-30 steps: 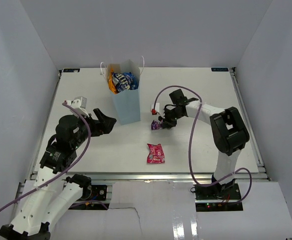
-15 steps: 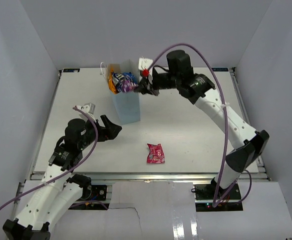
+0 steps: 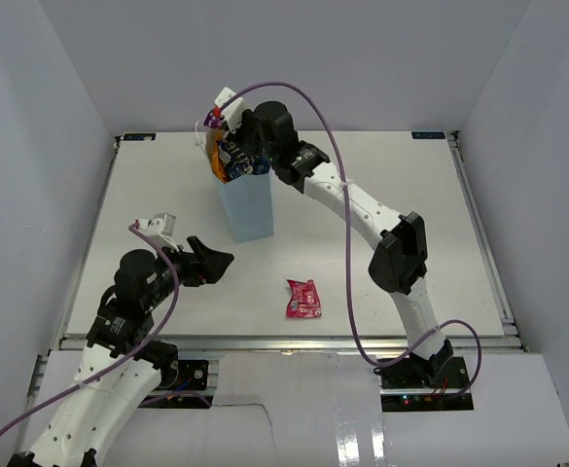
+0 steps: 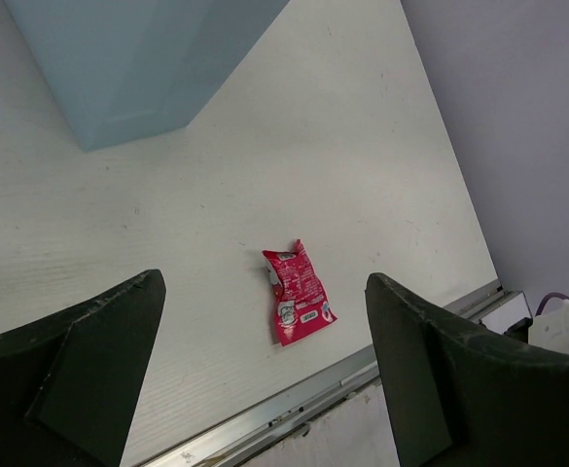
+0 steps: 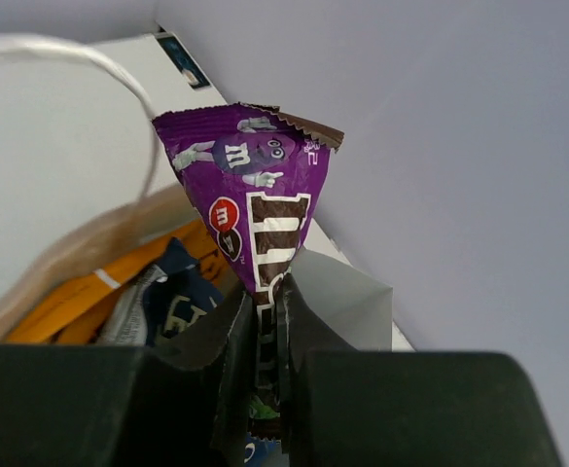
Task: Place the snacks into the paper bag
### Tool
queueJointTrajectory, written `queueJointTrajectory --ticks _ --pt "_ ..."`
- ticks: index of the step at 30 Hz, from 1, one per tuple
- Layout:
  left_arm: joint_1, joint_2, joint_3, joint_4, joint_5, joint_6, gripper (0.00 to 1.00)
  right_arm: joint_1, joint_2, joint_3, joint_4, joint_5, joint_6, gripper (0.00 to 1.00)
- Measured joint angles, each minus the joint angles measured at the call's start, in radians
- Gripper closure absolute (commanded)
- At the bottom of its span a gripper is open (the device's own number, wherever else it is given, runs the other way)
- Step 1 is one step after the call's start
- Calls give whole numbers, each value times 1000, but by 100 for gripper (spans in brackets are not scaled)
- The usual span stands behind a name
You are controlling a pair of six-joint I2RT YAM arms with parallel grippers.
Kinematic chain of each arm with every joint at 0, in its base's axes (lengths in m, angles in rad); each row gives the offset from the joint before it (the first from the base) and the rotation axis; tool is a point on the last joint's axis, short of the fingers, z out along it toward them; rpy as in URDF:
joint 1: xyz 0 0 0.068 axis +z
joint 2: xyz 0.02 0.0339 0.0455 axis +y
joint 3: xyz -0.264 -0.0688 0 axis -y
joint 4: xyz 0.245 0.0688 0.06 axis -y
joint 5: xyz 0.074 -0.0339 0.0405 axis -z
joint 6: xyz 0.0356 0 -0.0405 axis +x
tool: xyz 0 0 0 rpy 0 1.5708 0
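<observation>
A: What has the right gripper (image 5: 265,311) got?

B: Its jaws are nearly closed, pinching the purple packet (image 5: 255,185) by one narrow end. The packet's long axis runs straight out from the fingertips, in line with them.

A: And the bag (image 3: 250,206)?

B: Right underneath. The wrist view looks past the packet into the open mouth, with an orange packet (image 5: 109,287) and a dark blue one (image 5: 182,297) already inside and a string handle (image 5: 89,58) arching off to one side. From the top camera, the gripper sits over the far-left part of the mouth.

A: So the drop is lined up?

B: I'd say so, though the bag looks full to the brim, so the packet may perch on top rather than sink.

A: The left gripper (image 3: 209,261)?

B: Spread wide, holding nothing, hovering well above the surface (image 3: 391,214).

A: Anything left out?

B: One pink-red packet (image 3: 302,299), flat near the front edge, well apart from the bag. It lies to the right of the left gripper, long axis running roughly near to far. The left arm is clearly the closer one.
</observation>
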Motion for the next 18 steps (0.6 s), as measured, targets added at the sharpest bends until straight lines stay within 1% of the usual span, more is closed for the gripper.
queueJointTrajectory --ticks 4,6,7,8,11,12,13,15,16,18 --pt "0 -13 -2 -13 2 -6 5 -6 55 -1 31 73 -48 86" --pt "0 -13 -2 -15 5 -6 5 -8 53 -16 55 93 -67 80" --pt "0 -13 -2 -15 7 -6 5 -8 49 -24 74 101 -76 75" --pt "0 -13 -2 -15 8 -6 5 -8 43 -38 88 106 -83 62" --pt "0 -1 -2 -15 18 -5 4 -8 10 -96 113 114 -100 47" --pt "0 8 -2 -15 23 -4 4 -8 -1 -114 117 113 -101 44" --pt "0 17 -2 -14 27 -4 4 -8 -14 -134 121 111 -103 38" --pt "0 35 -2 -14 34 -2 4 -8 -42 -170 116 104 -100 34" --pt "0 43 -2 -12 37 -2 4 -8 -51 -176 113 100 -97 30" --pt "0 61 -2 -5 48 -1 4 -8 -70 -176 104 89 -89 28"
